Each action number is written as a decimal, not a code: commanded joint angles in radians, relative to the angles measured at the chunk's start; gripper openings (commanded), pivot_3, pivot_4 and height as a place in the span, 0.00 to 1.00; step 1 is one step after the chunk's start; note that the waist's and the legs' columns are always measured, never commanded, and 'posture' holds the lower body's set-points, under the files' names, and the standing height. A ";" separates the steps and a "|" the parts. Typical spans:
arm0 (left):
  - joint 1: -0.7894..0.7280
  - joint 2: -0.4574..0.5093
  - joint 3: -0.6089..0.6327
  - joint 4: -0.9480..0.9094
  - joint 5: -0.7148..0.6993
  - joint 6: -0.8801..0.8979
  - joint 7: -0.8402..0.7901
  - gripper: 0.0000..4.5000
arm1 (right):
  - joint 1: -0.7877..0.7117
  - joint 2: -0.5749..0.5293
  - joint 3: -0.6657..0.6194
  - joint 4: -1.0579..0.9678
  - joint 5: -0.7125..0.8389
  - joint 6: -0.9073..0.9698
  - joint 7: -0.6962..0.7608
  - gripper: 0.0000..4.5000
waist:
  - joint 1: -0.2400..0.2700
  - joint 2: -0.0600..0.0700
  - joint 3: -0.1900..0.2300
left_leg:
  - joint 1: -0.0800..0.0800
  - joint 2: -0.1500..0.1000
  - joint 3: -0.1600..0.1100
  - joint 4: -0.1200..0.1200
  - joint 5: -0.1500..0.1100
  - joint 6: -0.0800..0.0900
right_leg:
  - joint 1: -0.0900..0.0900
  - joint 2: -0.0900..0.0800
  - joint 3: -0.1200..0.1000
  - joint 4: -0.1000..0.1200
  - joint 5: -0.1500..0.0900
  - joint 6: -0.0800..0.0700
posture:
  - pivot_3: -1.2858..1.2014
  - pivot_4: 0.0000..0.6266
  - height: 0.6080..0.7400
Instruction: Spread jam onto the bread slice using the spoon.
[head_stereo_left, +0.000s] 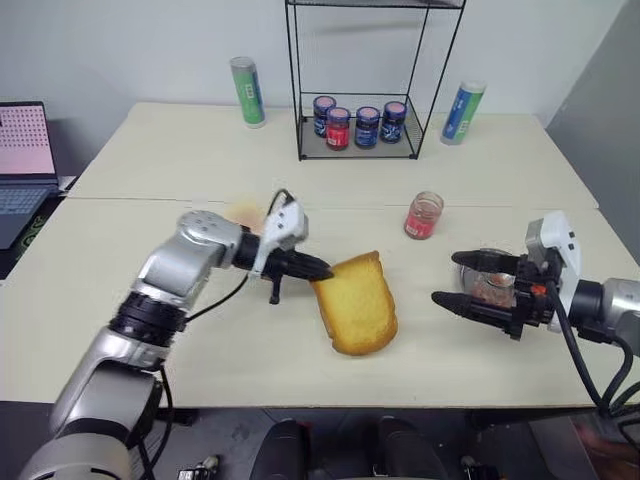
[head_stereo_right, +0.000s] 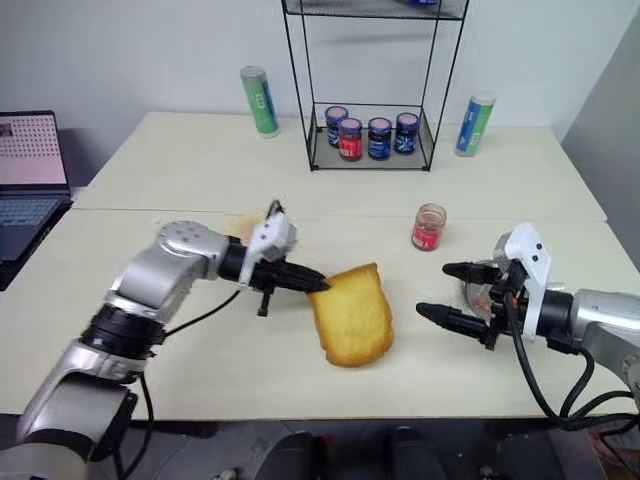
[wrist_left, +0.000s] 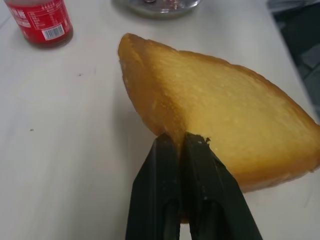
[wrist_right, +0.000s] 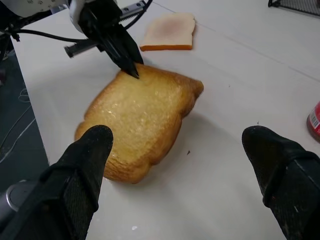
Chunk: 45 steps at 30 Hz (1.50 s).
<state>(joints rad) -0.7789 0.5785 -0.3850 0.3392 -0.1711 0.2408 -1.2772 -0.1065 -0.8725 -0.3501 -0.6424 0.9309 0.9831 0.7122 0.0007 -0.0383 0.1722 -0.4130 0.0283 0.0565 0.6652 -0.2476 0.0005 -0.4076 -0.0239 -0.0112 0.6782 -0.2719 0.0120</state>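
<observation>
Left gripper pinching bread slice edge, right gripper wide, empty, paler slice seemingly behind.

Bread slice held above table (jar beyond).

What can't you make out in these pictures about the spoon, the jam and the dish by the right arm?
- Steel dish: in the left eye view the right gripper covers most of it; the left wrist view cuts it off at the frame edge.
- Spoon: cannot be picked out; if in the dish, the gripper hides it.
- Jam: just a reddish patch behind the gripper, amount unclear.
- Jar labels on the rack: too small to read.
</observation>
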 joint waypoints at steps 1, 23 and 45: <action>-0.104 -0.087 -0.011 0.213 0.111 -0.225 0.077 0.01 | 0.026 0.000 -0.032 -0.036 0.009 -0.017 -0.029 1.00 | 0.001 0.000 0.000 | -0.002 0.000 0.000 0.001 0.000 0.000 | -0.001 0.000 0.000 0.000 0.000 0.000 | 0.52 0.24 1.00; -0.284 -0.271 0.053 0.686 0.273 -0.644 0.157 0.14 | 0.011 0.007 0.006 0.018 -0.022 -0.056 -0.061 1.00 | -0.002 -0.001 0.000 | -0.004 0.000 0.000 0.001 0.000 0.000 | -0.003 0.001 0.000 0.000 0.001 0.001 | 0.52 0.24 1.00; 0.052 -0.153 0.265 -0.303 -0.149 0.019 0.134 0.99 | 0.100 0.214 -0.362 0.275 -0.085 -0.112 -0.372 1.00 | -0.002 0.001 -0.001 | -0.003 0.002 0.000 0.000 0.000 -0.001 | -0.003 -0.005 0.000 0.001 0.001 0.001 | 0.52 0.24 1.00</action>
<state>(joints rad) -0.7602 0.4182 -0.1261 0.2357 -0.2317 0.1152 -1.1663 -0.0172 -0.6807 -0.6246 -0.3888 0.8342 0.8808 0.3952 -0.0012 -0.0369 0.1714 -0.4160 0.0300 0.0558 0.6656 -0.2467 -0.0012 -0.4099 -0.0293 -0.0117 0.6796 -0.2716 0.0131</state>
